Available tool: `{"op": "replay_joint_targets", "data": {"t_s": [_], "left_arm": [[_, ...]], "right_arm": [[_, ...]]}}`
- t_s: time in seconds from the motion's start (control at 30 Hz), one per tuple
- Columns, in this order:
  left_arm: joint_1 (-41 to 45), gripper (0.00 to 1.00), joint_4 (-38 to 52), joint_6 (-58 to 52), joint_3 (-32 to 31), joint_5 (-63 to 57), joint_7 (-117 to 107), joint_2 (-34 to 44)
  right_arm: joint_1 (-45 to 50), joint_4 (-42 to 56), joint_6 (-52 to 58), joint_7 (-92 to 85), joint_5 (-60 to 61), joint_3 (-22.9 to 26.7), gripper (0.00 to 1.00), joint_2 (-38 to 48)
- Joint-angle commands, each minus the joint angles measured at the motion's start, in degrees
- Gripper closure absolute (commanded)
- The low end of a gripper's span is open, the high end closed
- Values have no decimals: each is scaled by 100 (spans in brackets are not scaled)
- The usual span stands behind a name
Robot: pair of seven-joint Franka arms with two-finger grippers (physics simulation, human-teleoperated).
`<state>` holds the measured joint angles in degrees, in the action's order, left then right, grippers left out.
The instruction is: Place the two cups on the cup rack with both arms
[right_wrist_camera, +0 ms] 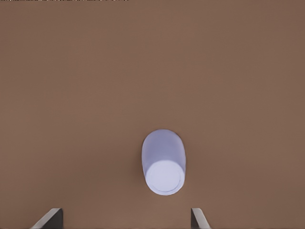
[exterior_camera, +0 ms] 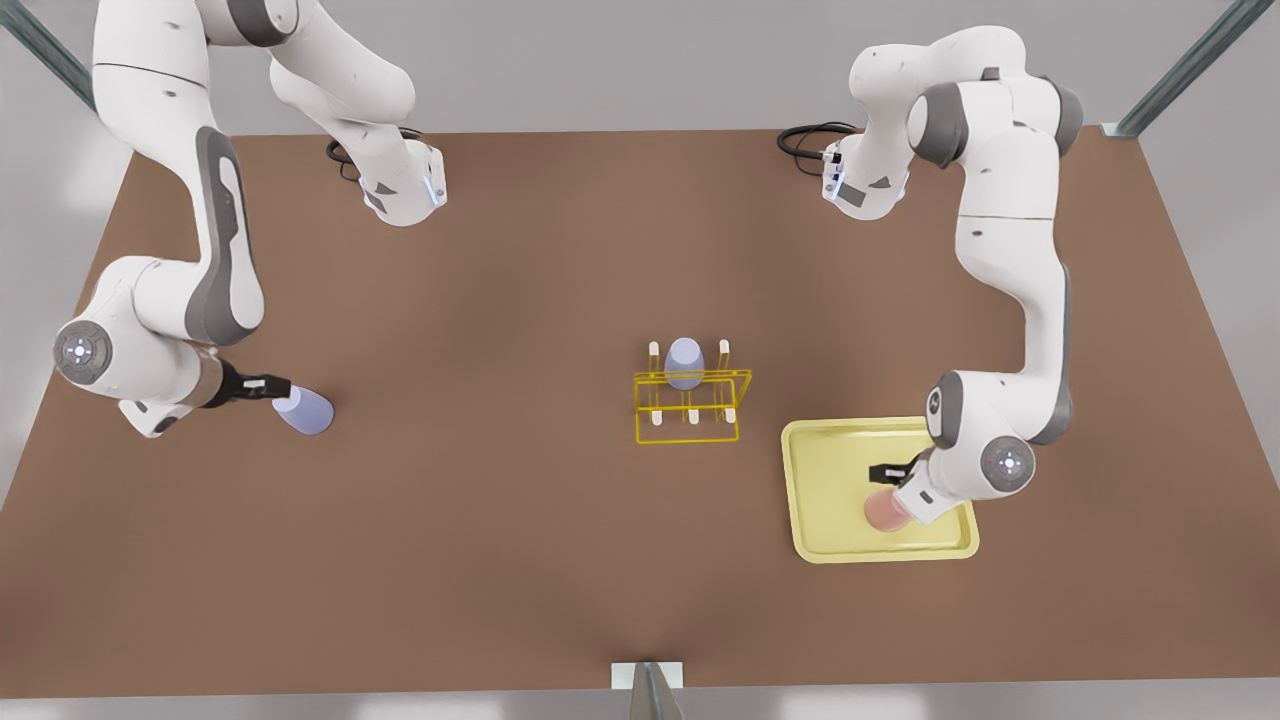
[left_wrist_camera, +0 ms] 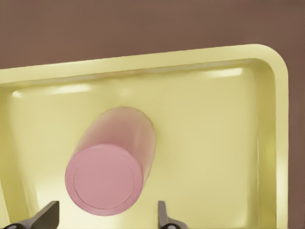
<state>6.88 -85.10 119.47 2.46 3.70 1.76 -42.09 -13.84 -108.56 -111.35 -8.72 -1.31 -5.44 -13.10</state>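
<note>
Pink cup (left_wrist_camera: 107, 167) near tray (left_wrist_camera: 267, 95) edge, between spread left hand (left_wrist_camera: 107, 217) fingers.

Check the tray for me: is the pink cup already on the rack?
No, the pink cup sits in the pale yellow tray.

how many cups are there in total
3: a lavender cup on the cup rack, another lavender cup on the table at the front view's left, a pink cup in the yellow tray.

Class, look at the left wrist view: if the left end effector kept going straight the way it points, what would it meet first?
Most likely the pink cup, which sits between the open fingers of the left end effector, with the yellow tray behind it. How near it is cannot be judged.
</note>
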Motion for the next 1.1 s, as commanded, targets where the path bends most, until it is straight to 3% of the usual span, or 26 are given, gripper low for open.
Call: {"op": "replay_joint_targets", "data": {"t_s": [0.0, 0.3, 0.33, 0.37, 0.83, 1.07], "left_arm": [[15, 0, -7, 560, 0, 122, -220, -18], [15, 0, 19, 824, 0, 78, -220, -361], [24, 16, 19, 824, 0, 78, -220, -361], [24, 22, 19, 824, 0, 78, -211, -361], [103, 22, -77, 684, -79, 262, -721, 34], [428, 21, 714, -670, -299, 262, -1811, 201]], "right_arm": [[-5, -156, -1126, -174, 87, -1, 0, -25], [-137, -720, -1275, -148, 87, 25, 0, -201], [-207, -754, -1381, -148, 87, 25, 0, -324], [-233, -992, -1688, -148, 87, 25, 0, -324], [-391, -1730, -2506, -139, 69, 113, 0, -438], [-391, -1721, -2594, -139, 16, 113, 0, -764]]}}
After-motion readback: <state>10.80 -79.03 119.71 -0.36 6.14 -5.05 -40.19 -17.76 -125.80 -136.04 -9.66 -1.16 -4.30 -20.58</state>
